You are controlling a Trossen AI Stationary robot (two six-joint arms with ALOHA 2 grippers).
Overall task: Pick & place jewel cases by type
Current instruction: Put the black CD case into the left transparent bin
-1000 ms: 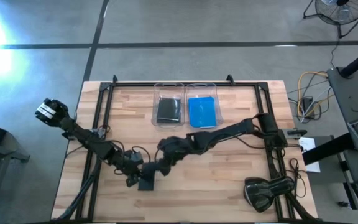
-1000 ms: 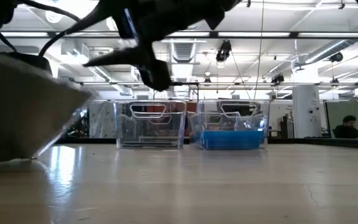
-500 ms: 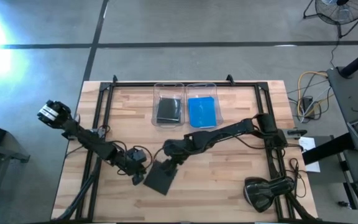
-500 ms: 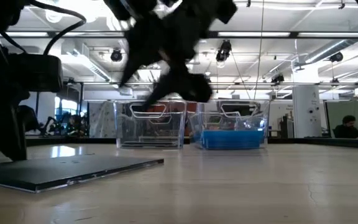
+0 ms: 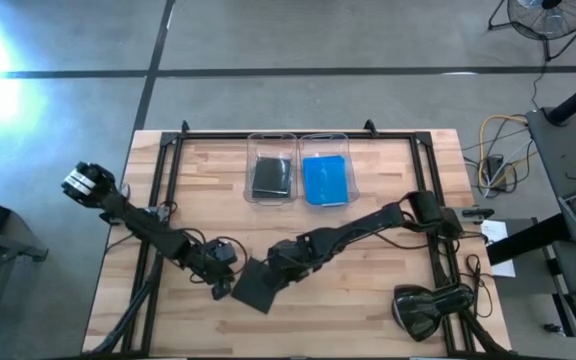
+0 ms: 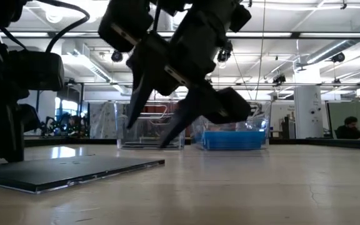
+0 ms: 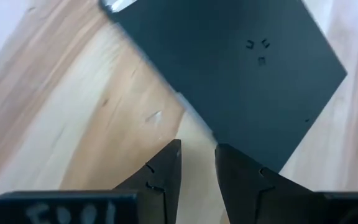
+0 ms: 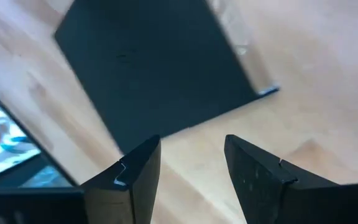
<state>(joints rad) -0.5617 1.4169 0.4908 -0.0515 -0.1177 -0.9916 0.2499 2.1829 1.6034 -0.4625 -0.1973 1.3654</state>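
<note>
A dark grey jewel case [image 5: 258,285] lies flat on the table near its near edge, also seen in the low view [image 6: 74,170]. My left gripper [image 5: 225,287] stands at the case's left corner, its fingers narrowly open [image 7: 197,152] over the case's edge [image 7: 241,68]. My right gripper [image 5: 280,268] is open and hangs just above the case's right side [image 8: 154,74], fingers pointing down [image 6: 152,134]. Another dark case [image 5: 271,177] lies in the left clear bin and blue cases [image 5: 325,180] in the right one. My left gripper has its fingertips [image 7: 225,152] at the left edge of the dark case, pointing down; whether they touch it I cannot tell. The case lies flat on the table.
Two clear bins [image 5: 249,170] [image 5: 351,170] stand side by side at the middle of the table's far edge. A black frame runs along the table's sides. Bare wood lies right of the case. A person [image 6: 350,128] is far off in the room.
The dark case stood tipped up on an edge in my left gripper a second ago and has dropped flat on the table. My right gripper has drawn back toward the table's right, then come down close over the case.
</note>
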